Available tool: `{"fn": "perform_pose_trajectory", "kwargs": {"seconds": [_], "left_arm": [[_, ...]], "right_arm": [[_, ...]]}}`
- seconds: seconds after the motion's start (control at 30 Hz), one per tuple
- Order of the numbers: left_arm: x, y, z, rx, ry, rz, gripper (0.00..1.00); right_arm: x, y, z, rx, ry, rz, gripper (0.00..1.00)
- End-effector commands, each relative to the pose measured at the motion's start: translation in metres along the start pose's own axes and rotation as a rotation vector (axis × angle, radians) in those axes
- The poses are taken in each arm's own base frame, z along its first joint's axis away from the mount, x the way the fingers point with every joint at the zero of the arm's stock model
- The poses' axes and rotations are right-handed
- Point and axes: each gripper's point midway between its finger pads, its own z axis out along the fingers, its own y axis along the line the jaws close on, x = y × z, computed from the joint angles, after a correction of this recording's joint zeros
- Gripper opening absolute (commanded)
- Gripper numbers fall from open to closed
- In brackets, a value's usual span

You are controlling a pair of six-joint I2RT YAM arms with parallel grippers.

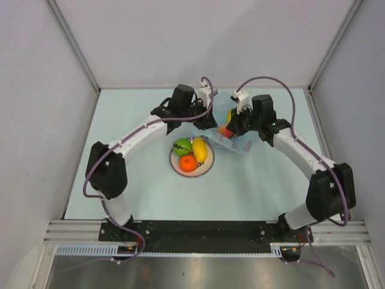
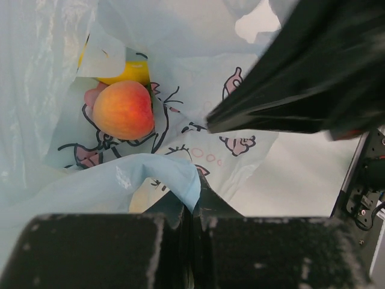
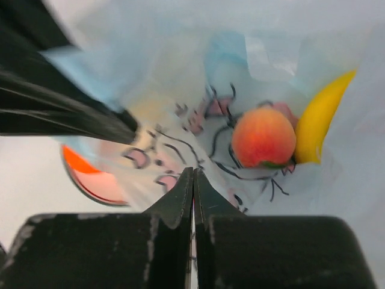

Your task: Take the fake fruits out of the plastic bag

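Thin blue film of the plastic bag [image 2: 150, 174] sits pinched in my shut left claw [image 2: 191, 201], my right claw [image 3: 192, 180] is closed at its other side, and the peach-coloured fruit [image 3: 263, 137] lies inside beside a yellow fruit [image 3: 319, 114]; I judge the mouth should be spread evenly, without tearing.

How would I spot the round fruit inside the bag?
On the pale table, find the light-blue plastic bag beside the white plate. Inside lies a peach-coloured fruit. Unlike the long yellow fruit beside it, it is ball-shaped, orange blushing to red.
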Motion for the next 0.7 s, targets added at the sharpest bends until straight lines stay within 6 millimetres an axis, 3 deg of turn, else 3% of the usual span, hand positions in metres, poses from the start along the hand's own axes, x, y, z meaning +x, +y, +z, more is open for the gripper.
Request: {"fn": "perform_pose_trajectory", "kwargs": {"seconds": [0.0,0.1,0.3,0.37,0.57,0.6,0.63,0.67], "left_arm": [[-0.03,-0.009,-0.024,-0.02,-0.078,0.068,0.0],[-0.03,-0.011,-0.026,-0.021,-0.088,0.068,0.0],[-0.03,-0.006,-0.022,-0.029,-0.091,0.088,0.0],[-0.033,-0.005,-0.021,-0.034,-0.088,0.098,0.0],[-0.015,-0.004,-0.02,-0.029,-0.058,0.08,0.0],[-0.013,-0.006,-0.022,-0.026,-0.058,0.072,0.0],[-0.011,-0.006,-0.022,-0.024,-0.056,0.068,0.0],[-0.004,-0.007,-0.022,-0.019,-0.043,0.063,0.0]], "right_arm": [[0.07,-0.029,0.013,0.076,0.238,-0.041,0.0],[0.101,-0.031,0.0,0.073,0.338,-0.01,0.0],[0.141,-0.005,-0.003,-0.01,0.466,-0.033,0.0],[0.136,-0.005,0.0,-0.008,0.445,-0.014,0.0],[0.075,-0.013,0.005,0.06,0.254,0.009,0.02],[0.065,-0.023,0.007,0.102,0.214,0.016,0.08],[0.065,-0.03,0.013,0.124,0.212,0.048,0.21],[0.064,-0.035,0.016,0.15,0.201,0.104,0.45]]}}
